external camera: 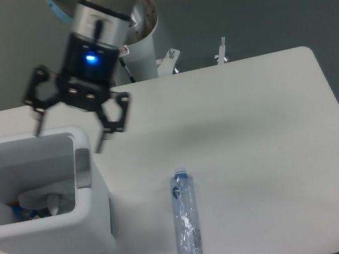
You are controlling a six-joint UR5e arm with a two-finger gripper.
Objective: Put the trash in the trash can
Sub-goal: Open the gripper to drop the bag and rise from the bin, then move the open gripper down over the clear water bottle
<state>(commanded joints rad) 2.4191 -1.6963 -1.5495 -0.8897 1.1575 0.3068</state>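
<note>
Nearby, the crushed clear bottle (186, 220) lies flat while the pincer (68, 137) gapes wide, empty.

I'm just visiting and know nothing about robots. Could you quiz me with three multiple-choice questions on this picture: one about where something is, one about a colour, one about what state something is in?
1. Where is the plastic bottle?
A. Inside the trash can
B. Lying on the table, to the right of the trash can
C. Held in the gripper

2. What colour is the trash can?
A. White
B. Black
C. Green

3. How is the gripper standing?
A. Shut on the bottle
B. Shut on a wrapper
C. Open and holding nothing

Answers:
1. B: the bottle lies flat on the white table, apart from the can.
2. A: its walls and rim are white, with a grey strip on one side.
3. C: its two fingers are spread wide above the can's rim, with nothing between them.
</note>
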